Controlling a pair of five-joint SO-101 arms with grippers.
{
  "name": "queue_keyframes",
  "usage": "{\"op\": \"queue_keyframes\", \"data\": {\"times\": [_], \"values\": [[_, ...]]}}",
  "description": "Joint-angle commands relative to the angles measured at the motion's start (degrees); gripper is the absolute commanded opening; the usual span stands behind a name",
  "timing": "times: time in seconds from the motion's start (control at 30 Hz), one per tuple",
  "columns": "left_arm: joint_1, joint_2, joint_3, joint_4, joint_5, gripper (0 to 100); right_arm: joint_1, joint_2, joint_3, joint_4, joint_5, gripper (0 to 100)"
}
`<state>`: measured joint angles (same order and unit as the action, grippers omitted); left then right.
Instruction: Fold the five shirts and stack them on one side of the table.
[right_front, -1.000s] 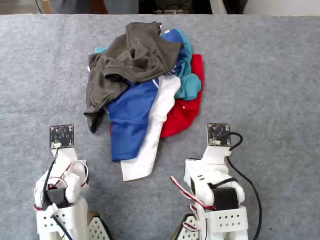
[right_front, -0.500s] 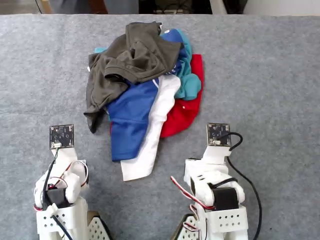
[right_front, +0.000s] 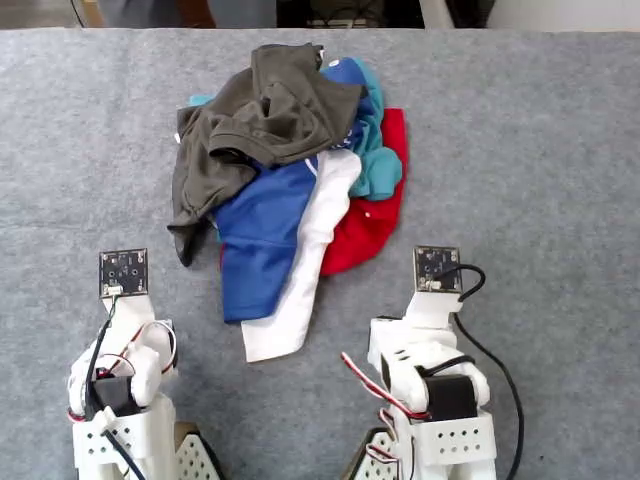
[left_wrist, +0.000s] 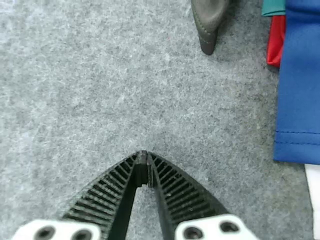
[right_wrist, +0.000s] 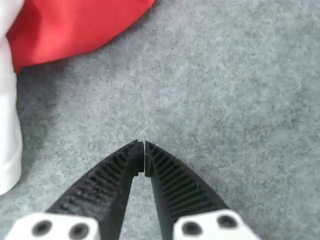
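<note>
5 shirts (right_front: 288, 185), 1 heap, L pincer (left_wrist: 143, 157) + R pincer (right_wrist: 141, 146) closed

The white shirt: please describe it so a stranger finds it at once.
A heap of shirts lies in the middle of the grey table. The white shirt is the long strip between the blue shirt and the red shirt; no other garment is white.
</note>
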<state>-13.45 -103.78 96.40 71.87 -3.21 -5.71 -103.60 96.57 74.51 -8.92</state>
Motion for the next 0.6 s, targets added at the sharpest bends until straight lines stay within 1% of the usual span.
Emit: {"op": "queue_keyframes", "data": {"times": [0.0,0.37,0.43,0.5,0.57], "values": [[-0.2,-0.1,0.8,-0.8,-0.2,3,-1.0,-4.9,-0.1,0.3,-0.4,1.5],[-0.2,-0.1,0.8,-0.8,-0.2,3,-1.1,-5.0,-0.1,0.3,-0.4,1.5],[-0.2,-0.1,0.8,-0.8,-0.2,3,-3.9,-5.0,-0.1,0.2,0.1,1.5],[-0.2,-0.1,0.8,-0.8,-0.2,3,-6.1,-4.9,-0.3,-1.0,2.4,1.5],[-0.2,-0.1,0.8,-0.8,-0.2,3,-6.2,-4.9,-1.9,-3.7,3.2,1.5]]}}
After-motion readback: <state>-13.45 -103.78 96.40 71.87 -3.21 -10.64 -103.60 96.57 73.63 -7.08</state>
